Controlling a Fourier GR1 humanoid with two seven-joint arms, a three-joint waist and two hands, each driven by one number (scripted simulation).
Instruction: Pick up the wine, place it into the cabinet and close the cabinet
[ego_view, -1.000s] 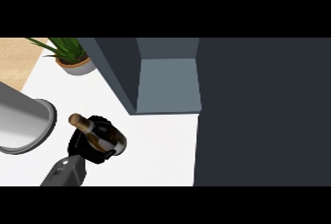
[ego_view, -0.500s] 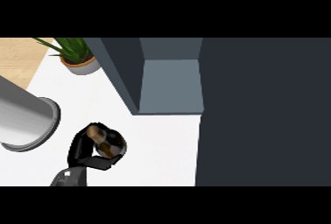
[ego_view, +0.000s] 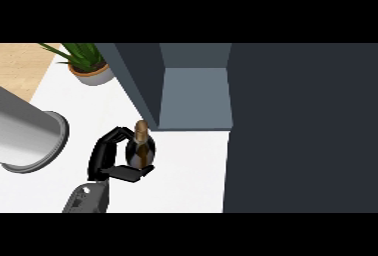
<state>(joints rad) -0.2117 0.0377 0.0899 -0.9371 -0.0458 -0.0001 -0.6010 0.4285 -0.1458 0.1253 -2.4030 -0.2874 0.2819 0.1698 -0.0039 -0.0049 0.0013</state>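
Against the earlier frames, the dark glass wine bottle with a brown neck (ego_view: 140, 151) has swung from slanting up-left to pointing at the cabinet, and it sits nearer the opening. From the left: one grey round metal cylinder (ego_view: 29, 142), one green potted plant in a tan pot (ego_view: 88, 67), and one black left hand (ego_view: 102, 156) with fingers and thumb curled round the one bottle. The cylinder and plant stand on the white counter (ego_view: 184, 170), below the open grey-blue cabinet (ego_view: 196, 95). A wide dark panel (ego_view: 303, 125) fills the right. Wooden floor (ego_view: 21, 65) shows top left.
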